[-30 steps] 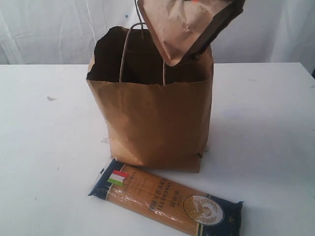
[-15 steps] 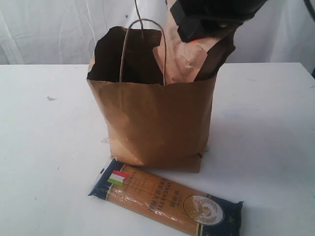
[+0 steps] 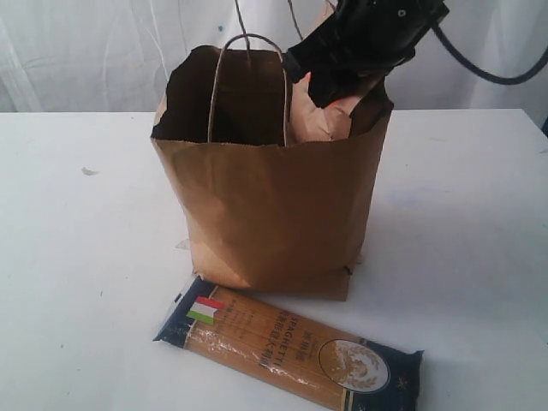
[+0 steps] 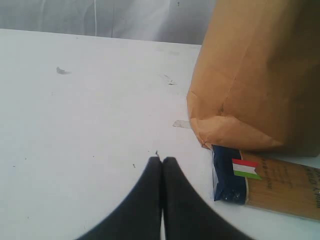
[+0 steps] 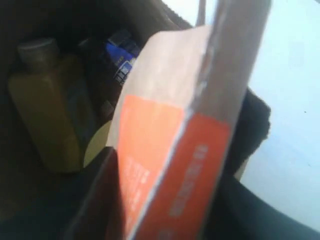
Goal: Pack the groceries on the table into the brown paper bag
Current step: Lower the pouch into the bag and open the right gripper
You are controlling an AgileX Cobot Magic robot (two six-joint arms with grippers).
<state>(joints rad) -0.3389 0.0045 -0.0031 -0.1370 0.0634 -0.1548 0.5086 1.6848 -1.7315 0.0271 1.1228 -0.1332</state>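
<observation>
Two claws are in view, and only one is holding anything. The right claw [image 3: 342, 81] is clamped on the upper part of the brown-and-orange pouch [image 3: 321, 120], its jaws partway apart with the pouch filling the gap. From its wrist we see the pouch's orange panel close up and a dark finger [image 5: 252, 125] behind it.

This claw sits at the mouth of the paper bag [image 3: 265, 214], on the side toward the worktop's right edge, and the lower part of the pouch is already below the rim. Deeper inside the bag stands a yellow bottle [image 5: 50, 120] with a pale cap. Beside it is something printed in blue that we cannot make out.

The bag stands upright around the middle of the worktop [image 3: 77, 257], with a thin paper handle [image 3: 254, 37] looping above its rim. The spaghetti pack [image 3: 291, 347] lies flat and slantwise by the near edge of the worktop, one corner just beside the bag's base.

The left claw [image 4: 161, 165] is closed tight with nothing between its tips, held well above the worktop and away from the pack. It does not touch the surface.
</observation>
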